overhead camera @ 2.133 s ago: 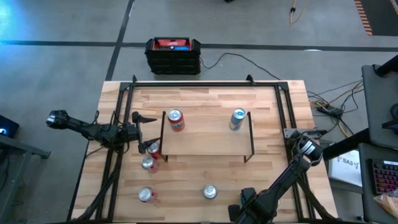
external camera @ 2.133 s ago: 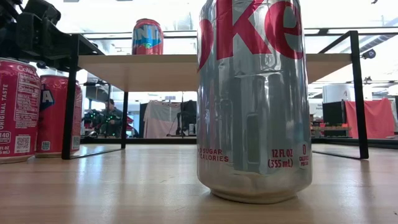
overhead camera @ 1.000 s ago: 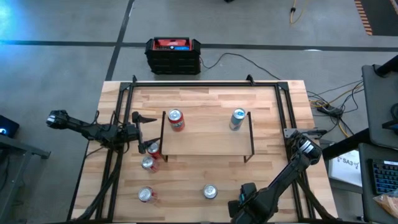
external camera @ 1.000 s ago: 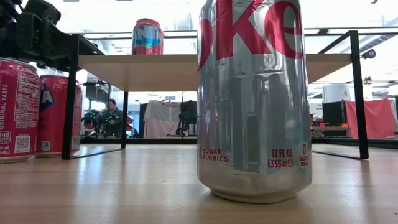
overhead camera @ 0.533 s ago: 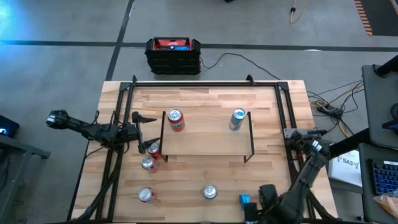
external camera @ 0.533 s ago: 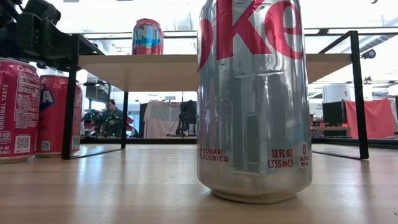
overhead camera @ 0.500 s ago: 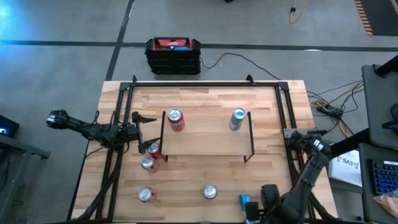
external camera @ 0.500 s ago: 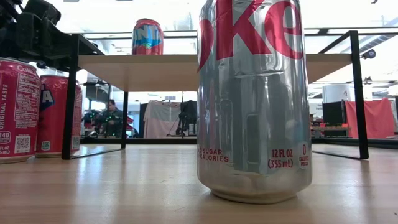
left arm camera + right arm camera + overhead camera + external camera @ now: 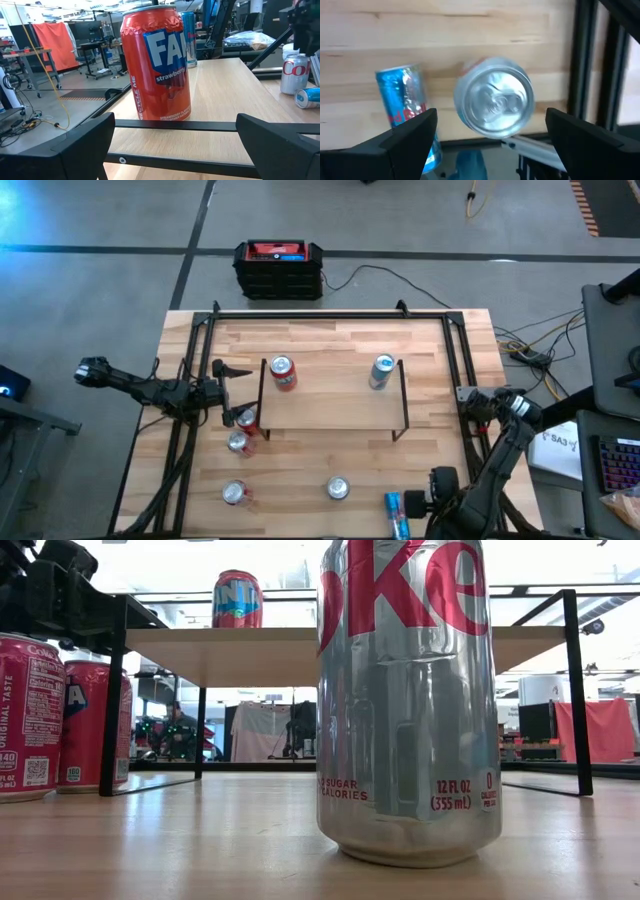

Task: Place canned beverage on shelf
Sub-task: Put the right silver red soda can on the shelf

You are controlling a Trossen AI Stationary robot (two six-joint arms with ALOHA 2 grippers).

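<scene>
The shelf [image 9: 335, 405] stands mid-table with a red Fanta can [image 9: 157, 62] and a silver-blue can [image 9: 381, 370] upright on its board. My right gripper [image 9: 491, 112] hangs open, pointing down, at the near right corner over an upright silver Coke can [image 9: 494, 102]. A gap shows between the can and each finger. In the high view the right arm [image 9: 440, 482] hides that can. A blue can [image 9: 397, 513] lies on its side next to it. My left gripper [image 9: 175, 120] waits open and level at the shelf's left end.
A silver Diet Coke can [image 9: 338, 488] stands near the front edge and fills the low view. Three red cans [image 9: 246, 420], [image 9: 238, 442], [image 9: 236, 493] stand at the left front. A black rail [image 9: 585, 60] runs close beside the right gripper. A black-and-red box [image 9: 278, 268] sits on the floor beyond the table.
My right arm has swung along the near edge toward the table's right edge, with its wrist turning. This has uncovered the blue can lying on its side. The cans on the shelf and the left arm have kept still.
</scene>
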